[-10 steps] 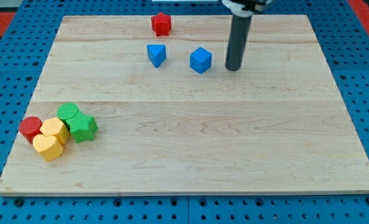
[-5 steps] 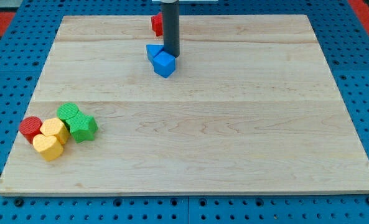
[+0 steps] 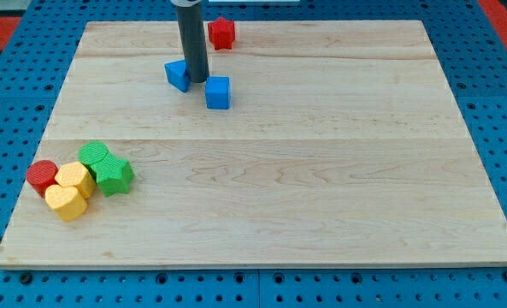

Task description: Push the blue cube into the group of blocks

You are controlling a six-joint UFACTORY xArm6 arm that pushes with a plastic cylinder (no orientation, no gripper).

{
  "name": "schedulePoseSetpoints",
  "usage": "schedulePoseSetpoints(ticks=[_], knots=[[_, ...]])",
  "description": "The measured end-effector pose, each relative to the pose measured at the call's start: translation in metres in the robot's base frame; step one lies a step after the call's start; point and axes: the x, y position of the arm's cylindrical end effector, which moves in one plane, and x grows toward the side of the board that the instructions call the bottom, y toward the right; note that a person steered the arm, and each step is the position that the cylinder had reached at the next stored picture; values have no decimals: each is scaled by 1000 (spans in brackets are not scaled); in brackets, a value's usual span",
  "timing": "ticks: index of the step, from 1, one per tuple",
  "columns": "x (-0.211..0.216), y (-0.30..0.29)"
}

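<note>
The blue cube sits on the wooden board in the upper middle. My tip is just up and to the left of it, between it and a second blue block, a wedge-like shape, which touches the rod's left side. The group of blocks lies at the lower left: a red cylinder, a yellow block, a yellow heart, a green block and a green star.
A red star-shaped block sits near the board's top edge, right of the rod. The board lies on a blue pegboard.
My tip has swept left from right of the blue cube, pushing the cube left. The other blue block has shifted left; the tip now stands between the two.
</note>
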Motion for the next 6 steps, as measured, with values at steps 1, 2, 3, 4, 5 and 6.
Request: schedulePoseSetpoints(ticks=[1,2,3,4,5,6], knots=[[7,0],[24,0],[24,1],[11,23],[1,54],[26,74]])
